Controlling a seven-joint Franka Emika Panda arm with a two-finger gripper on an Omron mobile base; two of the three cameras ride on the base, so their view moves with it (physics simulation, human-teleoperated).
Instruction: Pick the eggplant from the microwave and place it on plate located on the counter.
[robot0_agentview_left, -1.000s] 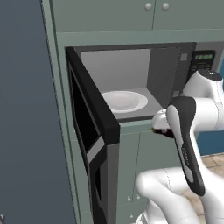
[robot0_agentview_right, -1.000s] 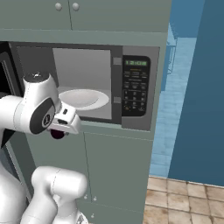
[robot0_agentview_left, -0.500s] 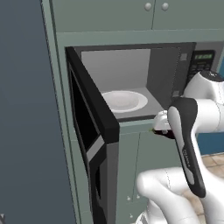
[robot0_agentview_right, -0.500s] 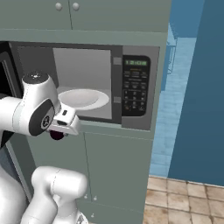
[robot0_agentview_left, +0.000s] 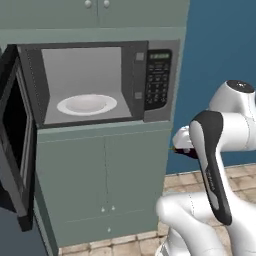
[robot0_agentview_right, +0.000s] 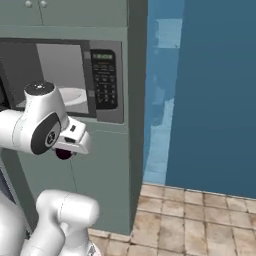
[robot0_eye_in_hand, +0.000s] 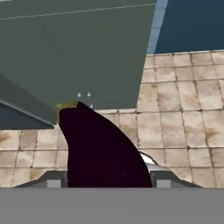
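The hand (robot0_eye_in_hand: 103, 181) is clamped around the eggplant (robot0_eye_in_hand: 98, 148) mid-body; it looks light, firm, smooth-skinned, likely slippery.

This is a rendered kitchen. A black-framed microwave (robot0_agentview_left: 100, 82) is built into a tall run of grey-green cabinets (robot0_agentview_left: 105, 185), its door (robot0_agentview_left: 15, 150) swung wide open and a white plate (robot0_agentview_left: 86, 104) lying in the light grey cavity. Beside the cavity sits a keypad panel (robot0_agentview_right: 104, 80) with a small green display. More cabinet doors with round knobs (robot0_agentview_left: 96, 4) close off the space above the oven, and 2 lower doors sit below it. The floor is laid in beige stone tiles (robot0_eye_in_hand: 183, 113), spread out beyond and beneath the jaws in the hand view. A plain blue wall (robot0_agentview_right: 210, 90) rises beside the cabinets.
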